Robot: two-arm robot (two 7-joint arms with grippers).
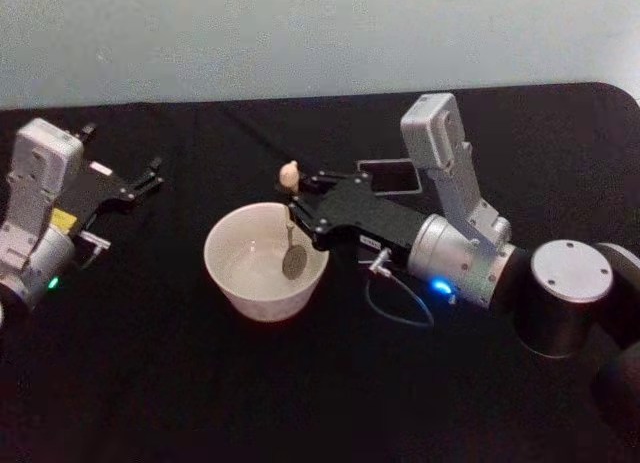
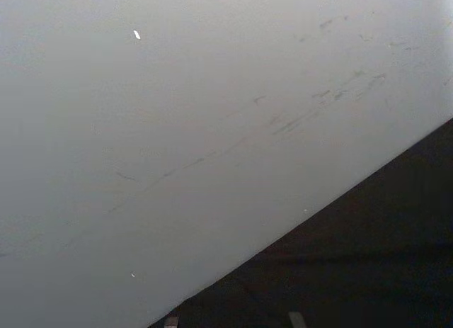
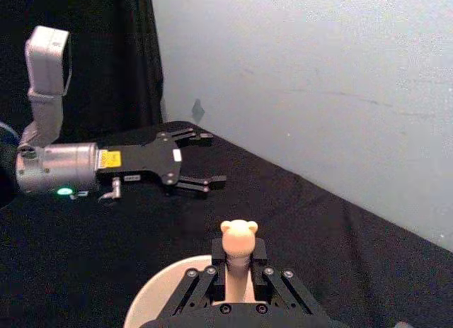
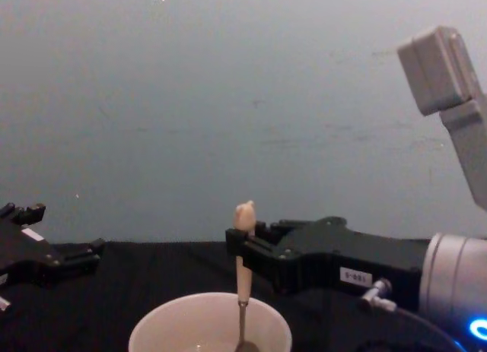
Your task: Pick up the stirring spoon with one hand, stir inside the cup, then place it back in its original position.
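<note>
My right gripper is shut on the beige handle of the stirring spoon, which hangs upright with its metal bowl down inside the cream-white cup. The bear-like head sticks up above the shut fingers, and in the chest view the spoon drops into the cup. Behind the right arm stands the dark square holder, partly hidden by the wrist. My left gripper rests open at the table's left, away from the cup; it is also seen across the table as the left gripper.
The black table ends at a pale wall behind. A thin cable loop hangs under the right wrist, just right of the cup. Bare table lies in front of the cup and between the two arms.
</note>
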